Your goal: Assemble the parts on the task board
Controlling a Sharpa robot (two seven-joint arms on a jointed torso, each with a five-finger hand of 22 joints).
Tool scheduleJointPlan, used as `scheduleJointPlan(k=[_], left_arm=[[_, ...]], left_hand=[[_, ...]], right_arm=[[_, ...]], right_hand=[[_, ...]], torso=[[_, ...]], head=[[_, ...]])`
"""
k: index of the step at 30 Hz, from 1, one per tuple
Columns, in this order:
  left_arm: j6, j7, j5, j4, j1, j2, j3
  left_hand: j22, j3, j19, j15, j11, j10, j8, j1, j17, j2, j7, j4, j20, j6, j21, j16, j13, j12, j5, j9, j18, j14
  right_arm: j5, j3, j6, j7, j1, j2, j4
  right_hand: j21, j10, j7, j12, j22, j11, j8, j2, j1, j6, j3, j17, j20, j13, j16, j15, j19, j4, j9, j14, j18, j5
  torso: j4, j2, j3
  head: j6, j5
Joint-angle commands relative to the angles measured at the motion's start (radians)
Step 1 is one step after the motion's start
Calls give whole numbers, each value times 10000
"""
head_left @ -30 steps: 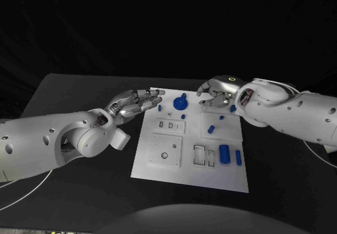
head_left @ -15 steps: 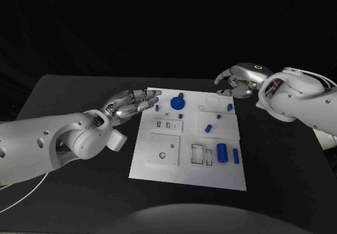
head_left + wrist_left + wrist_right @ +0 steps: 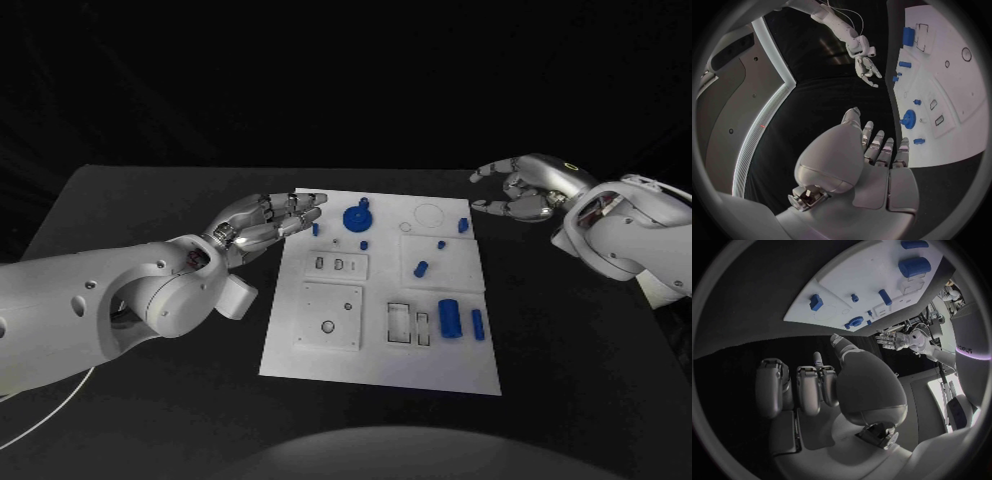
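Between both empty hands [image 3: 271, 222] [image 3: 522, 188], task board [image 3: 378, 345].

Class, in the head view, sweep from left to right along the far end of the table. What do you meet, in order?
Left hand → blue gear-shaped part → empty round recess → small blue part at the board's right edge → right hand.

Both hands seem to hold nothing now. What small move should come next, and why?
Probably bring the right hand back over the board toward the small part near its far right corner. That hand is open and off the board, and loose parts lie unassembled.
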Motion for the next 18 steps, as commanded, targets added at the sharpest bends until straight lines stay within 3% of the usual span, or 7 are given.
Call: scheduleJointPlan(k=[1,5,11,15,18], left_arm=[[195,155,28,-26,-16,41,6],[237,174,28,-63,-42,51,5],[265,186,28,-93,-88,13,5],[293,185,28,-125,-114,10,5],[307,184,28,-138,-126,9,5]], left_hand=[[13,63,80,-8,4,47,43,86,14,-22,117,-21,-23,57,64,61,12,68,41,12,-6,74],[17,77,97,0,10,49,43,102,19,-16,121,-27,-23,55,75,86,11,88,46,12,-9,94],[20,100,115,12,24,77,44,130,23,-11,128,-37,-22,55,85,117,12,127,51,12,-14,118],[21,105,119,14,27,89,48,137,24,-11,131,-39,-22,69,87,123,14,138,52,13,-16,122],[22,113,125,17,31,98,53,146,25,-9,134,-42,-22,84,91,131,15,151,56,15,-18,127]], right_arm=[[1754,-5,-511,1414,-227,-6,-232],[2460,-9,-547,2056,-627,64,-599],[3224,-9,-617,2857,-1121,348,-1218],[3385,-9,-510,3059,-1265,482,-1467],[3369,-9,-380,3136,-1356,563,-1595]], right_hand=[[-178,258,16,-70,1868,85,270,-1,150,-558,6,1714,19,1854,-113,77,-163,147,220,454,186,66],[-121,377,-2,87,1900,98,873,-35,186,-1055,-59,1792,30,2008,-35,91,-131,359,572,480,174,41],[30,779,1,476,1948,93,1833,-35,115,-1419,-256,1926,48,2400,102,104,-28,798,1013,562,139,-457],[45,936,-17,615,1951,107,2700,-23,303,-1761,-311,1928,58,2547,110,92,-29,938,1407,556,135,-218],[57,981,-32,652,1954,90,3057,-52,389,-1911,-335,1925,52,2587,109,102,-28,972,1556,548,134,-89]], torso=[[-51,-48,2],[-67,-93,17],[-104,-142,41],[-90,-155,41],[-85,-155,31]], head=[[56,-12],[90,-85],[278,-128],[305,-158],[319,-179]])
